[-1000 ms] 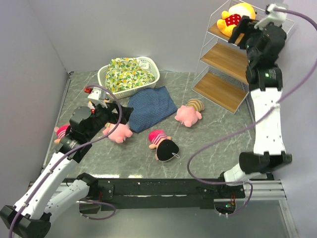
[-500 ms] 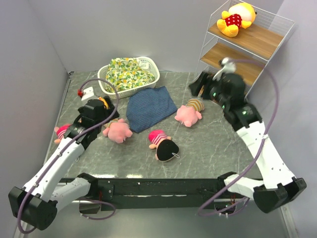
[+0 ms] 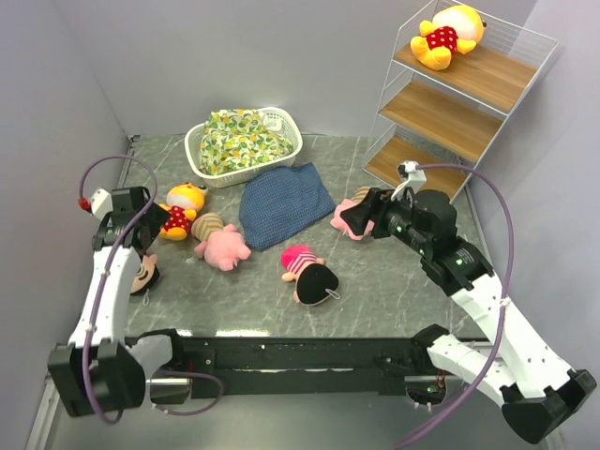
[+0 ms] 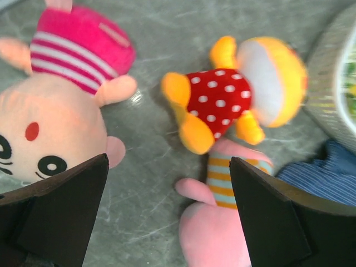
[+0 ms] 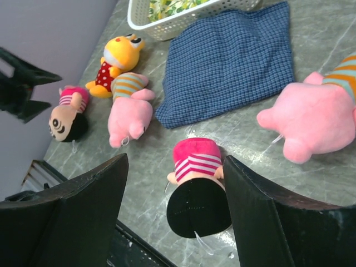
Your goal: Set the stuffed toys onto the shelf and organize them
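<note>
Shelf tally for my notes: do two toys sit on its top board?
No, only one yellow bear lies on the top board of the shelf.

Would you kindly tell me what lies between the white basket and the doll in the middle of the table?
The blue checked cloth lies flat between the basket and the doll, as the top view shows plainly.

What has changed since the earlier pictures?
The right hand came down from the top board of the shelf to hover above the table beside the right piglet, holding nothing. The left hand drew back leftward, uncovering the yellow bear. The bear on that board, the left piglet, blue cloth and basket stayed put.
</note>
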`<act>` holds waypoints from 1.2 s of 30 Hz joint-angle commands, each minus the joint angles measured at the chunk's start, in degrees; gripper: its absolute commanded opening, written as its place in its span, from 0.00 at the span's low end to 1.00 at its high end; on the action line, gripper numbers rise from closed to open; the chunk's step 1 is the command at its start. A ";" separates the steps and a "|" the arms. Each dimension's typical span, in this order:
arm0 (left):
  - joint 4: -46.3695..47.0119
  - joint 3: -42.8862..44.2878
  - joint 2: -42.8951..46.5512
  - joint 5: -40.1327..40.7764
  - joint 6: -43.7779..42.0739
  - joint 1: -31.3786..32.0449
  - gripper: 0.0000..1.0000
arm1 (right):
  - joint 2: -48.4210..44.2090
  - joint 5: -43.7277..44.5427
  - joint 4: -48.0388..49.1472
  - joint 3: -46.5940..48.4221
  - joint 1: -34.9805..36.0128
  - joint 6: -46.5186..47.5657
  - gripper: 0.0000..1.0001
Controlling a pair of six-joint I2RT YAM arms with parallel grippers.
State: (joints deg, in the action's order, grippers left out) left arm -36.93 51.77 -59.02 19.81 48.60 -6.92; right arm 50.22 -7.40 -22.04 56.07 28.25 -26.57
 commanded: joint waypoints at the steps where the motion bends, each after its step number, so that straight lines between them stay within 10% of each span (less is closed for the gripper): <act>1: -2.61 0.87 -6.35 -0.41 5.44 -1.78 0.97 | -1.26 -2.97 4.55 -2.55 0.23 -0.85 0.76; 21: 12.57 0.17 -24.11 -5.13 10.38 -2.14 0.88 | -1.79 -4.91 3.94 -1.93 0.31 1.08 0.76; 27: 19.26 -0.53 -27.72 -10.84 9.76 -2.40 0.55 | -2.93 -4.64 2.97 -1.76 0.31 0.73 0.75; 31: 17.26 0.35 -27.64 -12.26 9.32 -2.40 0.01 | -3.37 -3.94 1.83 -1.32 0.31 1.16 0.75; 36: 10.04 2.63 -20.54 -4.44 8.01 -2.40 0.01 | -2.93 -4.46 0.77 -0.62 0.40 2.04 0.75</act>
State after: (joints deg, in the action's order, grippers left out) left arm -21.32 51.79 -85.86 10.50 57.89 -9.04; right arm 47.88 -11.62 -21.10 52.73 28.27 -25.82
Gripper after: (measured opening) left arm 0.033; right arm 0.757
